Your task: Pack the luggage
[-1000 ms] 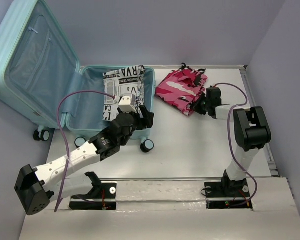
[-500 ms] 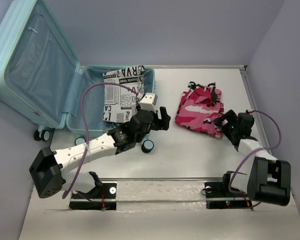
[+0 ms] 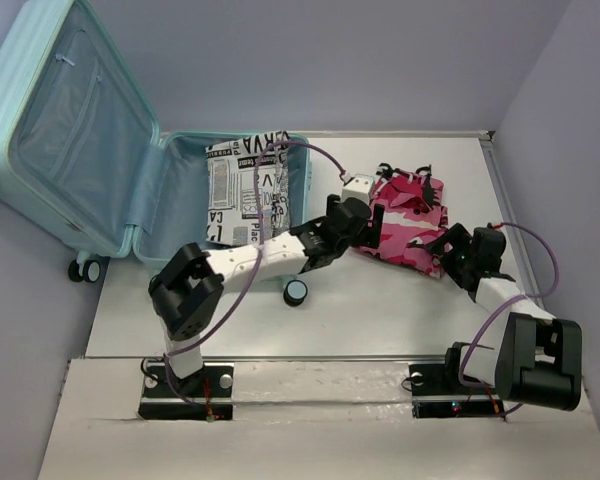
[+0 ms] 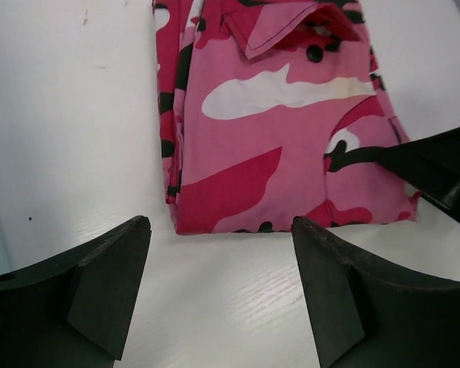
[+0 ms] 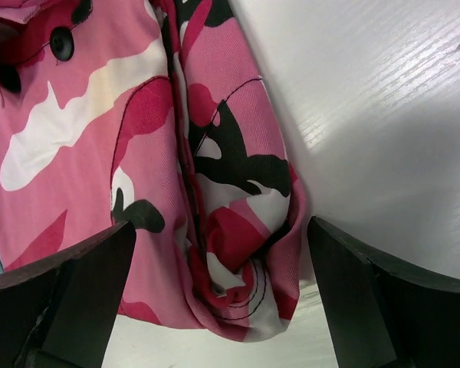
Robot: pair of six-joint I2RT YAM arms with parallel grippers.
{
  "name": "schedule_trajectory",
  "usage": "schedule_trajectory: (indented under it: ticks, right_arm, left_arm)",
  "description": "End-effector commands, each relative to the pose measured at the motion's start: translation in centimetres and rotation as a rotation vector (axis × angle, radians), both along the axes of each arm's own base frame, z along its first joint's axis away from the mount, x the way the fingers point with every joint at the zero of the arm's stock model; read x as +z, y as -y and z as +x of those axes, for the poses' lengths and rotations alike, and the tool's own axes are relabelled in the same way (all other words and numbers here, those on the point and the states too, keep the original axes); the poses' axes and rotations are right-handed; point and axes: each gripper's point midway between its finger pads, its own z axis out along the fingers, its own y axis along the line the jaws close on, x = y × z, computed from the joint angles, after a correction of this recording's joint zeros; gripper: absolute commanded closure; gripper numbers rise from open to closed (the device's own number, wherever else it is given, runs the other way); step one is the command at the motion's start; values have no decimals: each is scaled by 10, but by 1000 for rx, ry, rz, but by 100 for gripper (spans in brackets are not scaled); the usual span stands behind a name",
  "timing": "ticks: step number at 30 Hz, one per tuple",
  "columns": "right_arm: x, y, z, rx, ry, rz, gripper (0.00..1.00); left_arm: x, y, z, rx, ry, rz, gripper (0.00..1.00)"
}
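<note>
Packing stands at the second garment. The pale aqua hard-shell ribbed luggage (image 3: 70, 140) lies open at the nine-to-ten o'clock side of the white bench (image 3: 380, 310), its lid propped back toward eleven o'clock. A folded black-and-white newsprint-pattern cloth (image 3: 245, 195) already lies in its lower half. A folded pink, white and black camouflage fabric garment (image 3: 412, 212) lies flat on the bench at three o'clock of the luggage, apart from it, so it is not yet packed. I judge the step in hand to be taking hold of this garment to carry it to the case.

Left pincer (image 4: 218, 287) is wide open and holds nothing. In its wrist view the garment's folded near edge lies just beyond the fingertips, with bare bench between the jaws. Right pincer (image 5: 222, 303) is likewise spread wide and empty at the garment's four o'clock corner, its jaws set either side of the rolled fold. Whether a fingertip brushes the cloth I cannot tell.

Next move, as I read it, calls for one pincer to go forward and down so that both fingers bracket the thick folded edge. It should then close through all layers, lift, and travel toward nine o'clock, clearing the luggage rim. Gripping only the top layer would likely let the fold fall open.
</note>
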Motion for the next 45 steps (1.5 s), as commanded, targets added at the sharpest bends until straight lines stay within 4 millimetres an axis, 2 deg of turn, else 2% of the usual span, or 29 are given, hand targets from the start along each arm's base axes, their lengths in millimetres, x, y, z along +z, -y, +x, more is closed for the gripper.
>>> schedule_trajectory:
  ticks: [1, 3, 4, 5, 6, 7, 12, 14, 15, 16, 18, 19, 21, 24, 26, 28, 29, 30, 32, 33, 34, 35, 36, 37, 38, 39, 41, 44, 45]
  right_arm:
    - [3, 2, 2, -2, 11, -20, 1]
    - [1, 1, 2, 3, 5, -15, 5]
    - [-1, -1, 2, 9, 0, -7, 12]
    - [-3, -2, 1, 7, -7, -1, 15]
    - [-3, -1, 1, 4, -4, -3, 25]
    - [-3, 0, 2, 1, -3, -4, 31]
    - [-1, 1, 5, -13, 8, 1, 53]
    - [0, 0, 6, -12, 13, 3, 54]
    - [1, 0, 7, -9, 18, 4, 61]
    - [1, -1, 8, -4, 19, 7, 63]
    - [1, 0, 9, -5, 20, 6, 65]
    - [0, 1, 11, -6, 17, 3, 66]
    - [-1, 1, 13, -8, 13, 2, 68]
    - [-4, 2, 17, -6, 6, 3, 69]
    - [-4, 1, 20, -1, 7, 9, 71]
    - [-5, 0, 22, 4, 8, 15, 71]
    - [-5, -1, 22, 11, 7, 18, 71]
    - [-4, -2, 22, 16, 8, 22, 71]
    - [-3, -1, 21, 14, 13, 13, 68]
    - [-2, -1, 21, 13, 16, 10, 60]
    - [-1, 1, 21, 14, 18, -2, 56]
    - [-1, 2, 21, 11, 16, -8, 51]
    - [-1, 3, 20, 9, 12, -11, 43]
    - [1, 4, 22, 8, 13, -16, 40]
    - [3, 4, 23, 10, 18, -19, 33]
    - [5, 5, 25, 9, 22, -25, 33]
    - [11, 9, 28, -2, 30, -44, 26]
    - [18, 14, 31, -14, 37, -65, 19]
    - [22, 15, 30, -15, 43, -72, 14]
  left_arm:
    - [-24, 7, 27, 27, -20, 90, 14]
    - [-33, 10, 36, 30, -33, 95, 14]
    - [-50, 13, 40, 26, -57, 117, 14]
    - [-49, 16, 46, 27, -55, 110, 16]
    - [-64, 18, 48, 26, -71, 133, 16]
    - [-65, 22, 52, 28, -71, 131, 18]
    - [-97, 27, 54, 15, -128, 144, 31]
    - [-106, 30, 54, 5, -138, 134, 43]
    - [-109, 33, 51, -14, -150, 122, 48]
    - [-116, 32, 51, -17, -164, 122, 65]
    - [-123, 35, 49, -32, -178, 109, 83]
    - [-131, 35, 45, -46, -198, 110, 94]
    - [-138, 35, 38, -58, -219, 100, 94]
    - [-147, 31, 15, -82, -250, 73, 94]
    - [-151, 25, -3, -90, -269, 69, 94]
    - [-147, 29, -26, -117, -277, 52, 94]
    - [-156, 24, -38, -122, -296, 58, 94]
    - [-155, 29, -53, -136, -309, 41, 94]
    - [-152, 28, -68, -148, -316, 23, 94]
    - [-142, 31, -74, -149, -311, -3, 94]
    - [-140, 28, -77, -148, -312, -8, 94]
    - [-134, 28, -78, -151, -306, -20, 91]
    - [-127, 27, -77, -149, -290, -23, 84]
    - [-111, 28, -73, -144, -263, -42, 55]
    - [-106, 24, -71, -132, -252, -30, 40]
    - [-99, 23, -66, -122, -234, -26, 25]
    - [-78, 17, -47, -75, -183, -23, 6]
    - [-51, 12, -25, -40, -141, -60, 1]
    - [-47, 4, -11, -9, -134, -70, 1]
